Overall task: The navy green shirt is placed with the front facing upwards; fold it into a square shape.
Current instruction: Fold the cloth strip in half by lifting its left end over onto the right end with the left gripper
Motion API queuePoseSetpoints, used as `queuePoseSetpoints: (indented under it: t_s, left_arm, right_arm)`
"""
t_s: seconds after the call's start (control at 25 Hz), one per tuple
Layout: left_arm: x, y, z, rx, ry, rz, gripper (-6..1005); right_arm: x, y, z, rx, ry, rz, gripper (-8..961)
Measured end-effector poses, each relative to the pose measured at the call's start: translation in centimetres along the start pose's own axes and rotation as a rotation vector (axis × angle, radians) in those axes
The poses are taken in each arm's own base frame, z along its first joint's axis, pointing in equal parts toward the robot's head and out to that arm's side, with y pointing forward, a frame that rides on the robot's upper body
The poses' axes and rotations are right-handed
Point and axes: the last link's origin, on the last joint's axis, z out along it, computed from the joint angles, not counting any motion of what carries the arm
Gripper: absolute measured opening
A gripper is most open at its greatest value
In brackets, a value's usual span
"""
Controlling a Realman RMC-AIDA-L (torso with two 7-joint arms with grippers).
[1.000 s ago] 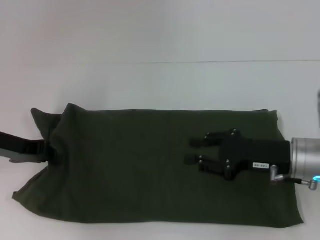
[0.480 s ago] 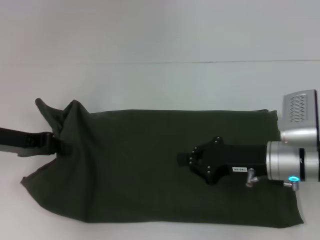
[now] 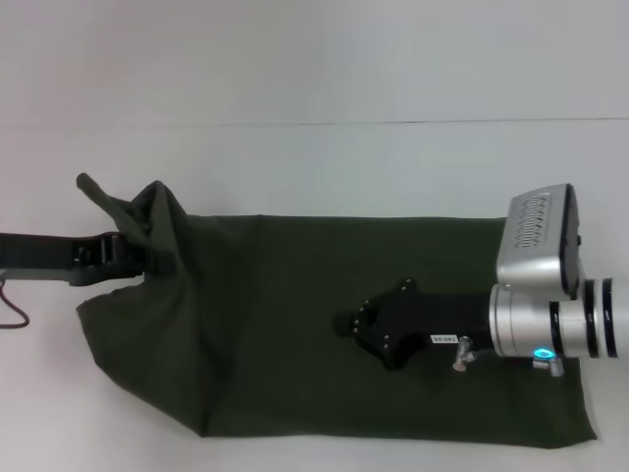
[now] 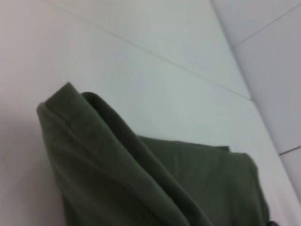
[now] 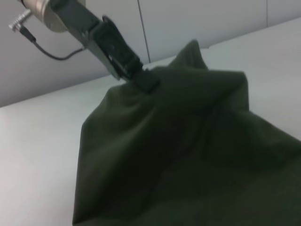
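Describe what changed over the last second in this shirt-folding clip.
The left pincer, shut on the dark olive-green cotton shirt, lifted its left end and drew it toward the right. The right pincer slid left across the cloth and turned. The shirt's right end stayed flat on the white table.

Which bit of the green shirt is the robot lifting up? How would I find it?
Start from the white table and the navy green shirt spread across it. Go to the shirt's left end, where the left end effector pinches it. That end stands bunched in a peak; the rest lies flat.
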Motion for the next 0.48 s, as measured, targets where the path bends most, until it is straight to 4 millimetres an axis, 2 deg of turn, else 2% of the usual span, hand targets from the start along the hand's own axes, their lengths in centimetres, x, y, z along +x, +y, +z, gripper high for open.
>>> queuePoseSetpoints:
  t_s: [0.48]
  left_arm:
    - [0.0, 2.4, 1.1, -0.172, 0.068, 0.021, 57]
  right_arm:
    - [-0.6, -0.2, 2.1, 0.018, 0.057, -0.016, -1]
